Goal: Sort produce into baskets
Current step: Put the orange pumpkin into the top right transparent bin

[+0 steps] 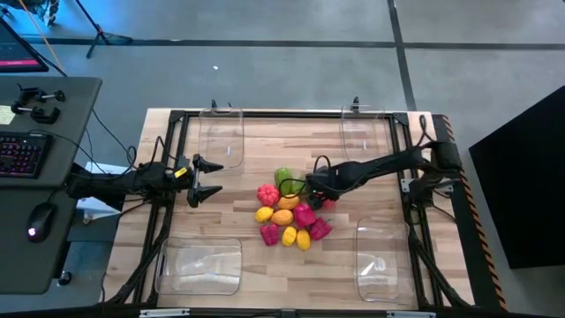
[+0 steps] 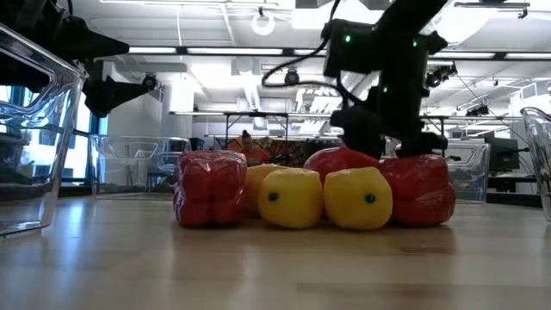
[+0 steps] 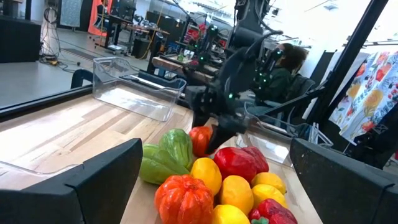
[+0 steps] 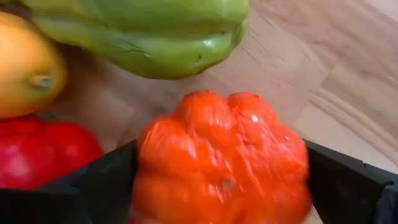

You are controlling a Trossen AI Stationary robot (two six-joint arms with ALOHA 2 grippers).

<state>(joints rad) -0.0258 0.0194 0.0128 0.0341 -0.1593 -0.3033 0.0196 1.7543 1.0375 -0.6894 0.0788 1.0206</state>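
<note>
Squarely between right fingers (image 4: 93,186) — orange pepper (image 4: 224,155)

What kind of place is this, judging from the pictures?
Probably a robotics lab or workshop: a wooden table framed by two robot arms, a desk with a keyboard beside it, and more benches and equipment under ceiling lights behind.

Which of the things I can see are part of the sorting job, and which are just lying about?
Part of the job:
- pile of toy produce mid-table
- four clear baskets, one near each corner
- right gripper, jaws open around an orange-red piece
- left gripper, open, waiting left of the pile

Just lying about:
- keyboard, mouse, on the side desk
</note>
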